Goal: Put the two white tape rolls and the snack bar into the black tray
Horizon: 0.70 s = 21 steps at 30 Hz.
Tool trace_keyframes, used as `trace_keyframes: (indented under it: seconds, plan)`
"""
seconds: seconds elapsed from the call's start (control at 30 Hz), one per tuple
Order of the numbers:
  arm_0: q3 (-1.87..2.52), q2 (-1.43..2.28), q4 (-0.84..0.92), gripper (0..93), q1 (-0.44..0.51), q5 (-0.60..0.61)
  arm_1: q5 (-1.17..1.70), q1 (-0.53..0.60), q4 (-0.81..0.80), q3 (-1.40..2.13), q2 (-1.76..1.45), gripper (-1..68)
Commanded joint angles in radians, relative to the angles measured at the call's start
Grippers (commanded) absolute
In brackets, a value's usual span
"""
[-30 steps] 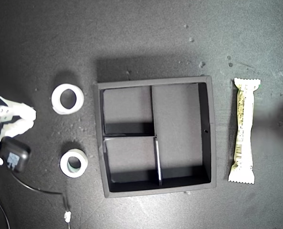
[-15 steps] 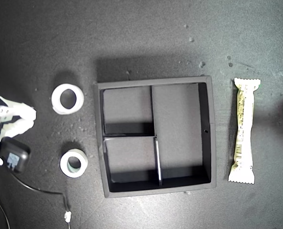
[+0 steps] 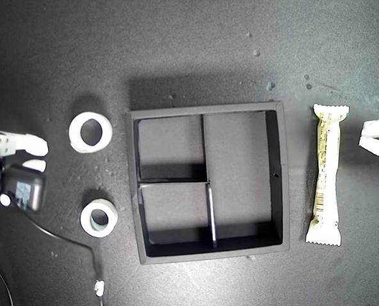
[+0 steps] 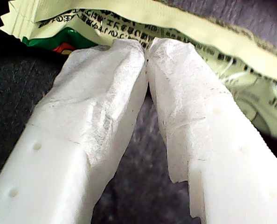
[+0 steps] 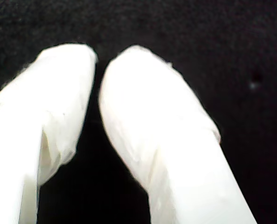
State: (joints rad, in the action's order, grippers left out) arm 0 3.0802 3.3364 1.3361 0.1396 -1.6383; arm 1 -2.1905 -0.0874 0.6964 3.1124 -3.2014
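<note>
Two white, tape-wrapped fingers of my first gripper (image 4: pixel 147 51) meet at their tips, closed on nothing, with the long cream-yellow printed wrapper of the snack bar (image 4: pixel 213 56) just beyond them. In the exterior view that gripper (image 3: pixel 363 135) enters from the exterior view's right edge, mostly cut off, beside the upper part of the snack bar (image 3: pixel 326 173), which lies lengthwise on the dark table (image 3: pixel 189 51), just outside the tray's wall on the exterior view's right.

My second gripper (image 5: pixel 97 63) has its two white fingers nearly together with a thin dark gap at the tips, holding nothing, over bare black surface. In the exterior view it (image 3: pixel 41 155) sits at the exterior view's left edge, only partly visible, with a black boxy part (image 3: pixel 23 188) and a thin cable (image 3: pixel 68 245) trailing from it.

The square shallow black tray (image 3: pixel 207 253) holds nothing in its two small compartments or its long one. The larger white tape ring (image 3: pixel 90 132) and the smaller white tape ring with a greenish core (image 3: pixel 99 218) lie on the table on the tray's side toward the exterior view's left, apart from it and from each other.
</note>
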Motion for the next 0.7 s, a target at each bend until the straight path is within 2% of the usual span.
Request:
trace_keyframes:
  seconds: [0.0, 0.1, 0.17, 0.2, 0.23, 0.3, 0.4, 0.5, 0.67]
  plan:
    - [0.058, 0.049, -0.008, 0.0, 0.003, -0.074, -0.133, -0.032, -0.051, 0.012, -0.009, -0.3]
    - [0.058, 0.048, -0.009, 0.0, 0.023, -0.158, -0.058, -0.054, -0.100, 0.012, -0.009, -0.4]
    - [0.058, 0.048, -0.017, 0.0, 0.067, -0.245, 0.179, -0.060, -0.173, 0.012, -0.009, -0.4]
    - [0.058, 0.048, -0.032, 0.0, 0.089, -0.261, 0.364, -0.052, -0.224, 0.012, -0.009, -0.4]
    - [0.058, 0.048, -0.057, 0.0, 0.101, -0.255, 0.413, -0.051, -0.267, 0.012, -0.009, -0.4]
    - [0.058, 0.046, -0.143, 0.0, 0.121, -0.209, 0.571, -0.063, -0.356, 0.012, -0.009, -0.4]
    - [0.055, 0.046, -0.305, 0.0, 0.135, -0.075, 0.758, -0.052, -0.445, 0.012, -0.009, -0.4]
    - [0.014, 0.046, -0.364, 0.8, 0.137, 0.040, 0.936, -0.023, -0.529, 0.012, -0.009, -0.4]
    - [-0.091, 0.048, -0.400, 13.2, 0.087, 0.198, 1.117, 0.044, -0.509, -0.052, -0.009, 0.0]
